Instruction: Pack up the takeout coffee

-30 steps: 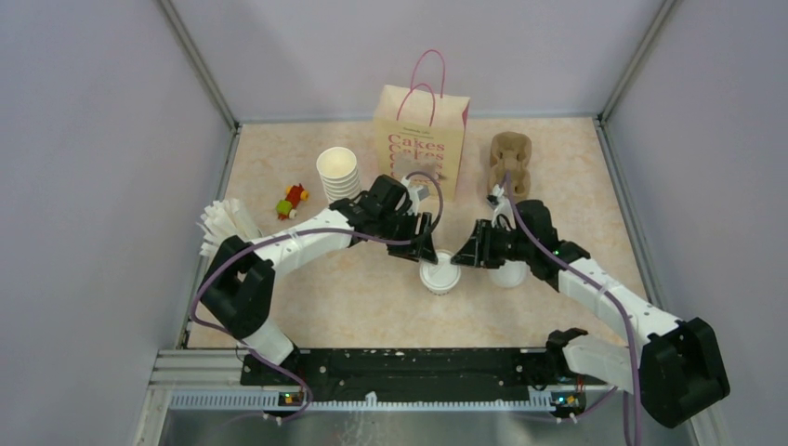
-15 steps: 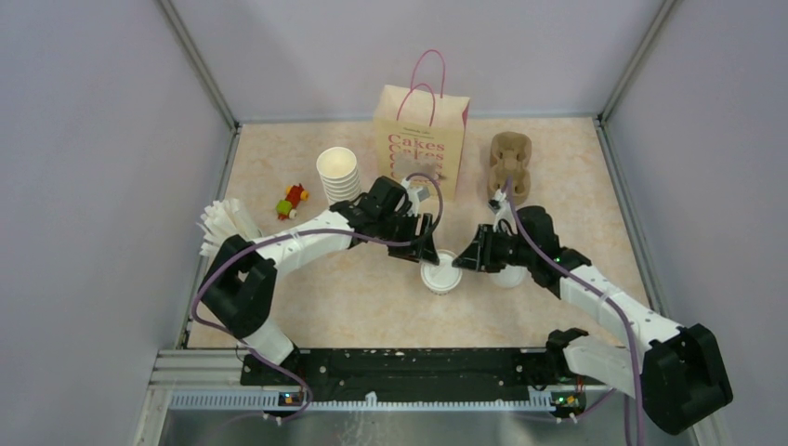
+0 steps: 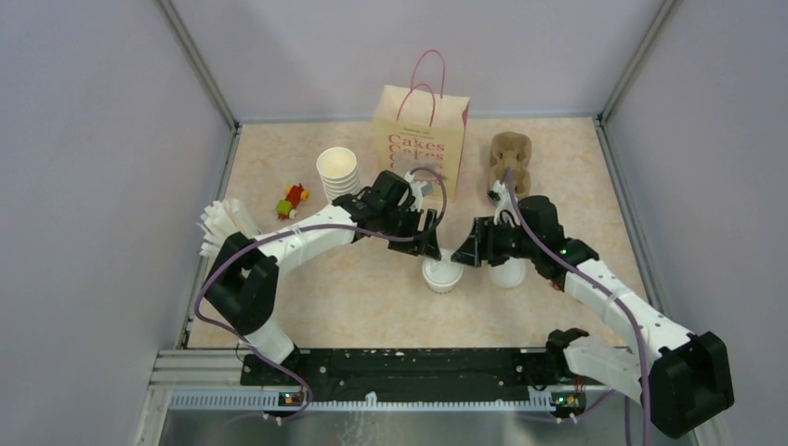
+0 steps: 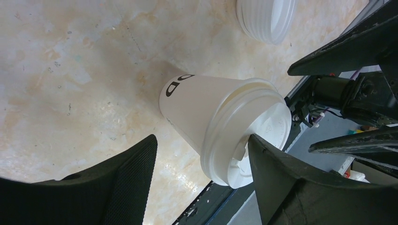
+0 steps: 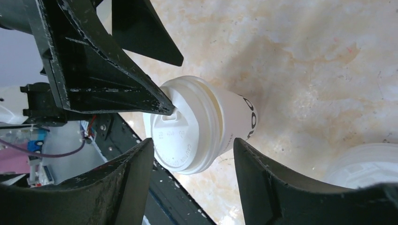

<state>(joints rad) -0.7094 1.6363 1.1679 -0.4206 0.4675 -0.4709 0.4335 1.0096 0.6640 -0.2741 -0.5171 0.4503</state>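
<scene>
The takeout coffee (image 3: pixel 441 276), a small white paper cup with a white lid and black lettering, stands upright on the table between both grippers. In the left wrist view the cup (image 4: pixel 202 110) sits between the spread fingers of my left gripper (image 4: pixel 202 140). One finger (image 4: pixel 277 183) touches the lid's top and the other (image 4: pixel 126 183) stands off the cup wall. My right gripper (image 5: pixel 193 140) is open around the lid (image 5: pixel 180 133) with a gap on each side. In the top view my left gripper (image 3: pixel 429 243) and right gripper (image 3: pixel 469 253) flank the cup.
A stack of white lids (image 3: pixel 508 272) lies just right of the cup. At the back stand a paper bag (image 3: pixel 420 139) with pink handles, a brown cup carrier (image 3: pixel 510 158) and a stack of lidless cups (image 3: pixel 338 174). A small coloured toy (image 3: pixel 293 199) lies at the left.
The right gripper's jaws have spread wider around the lid and the left gripper's have widened a little. The cup has stayed in place on the table.
</scene>
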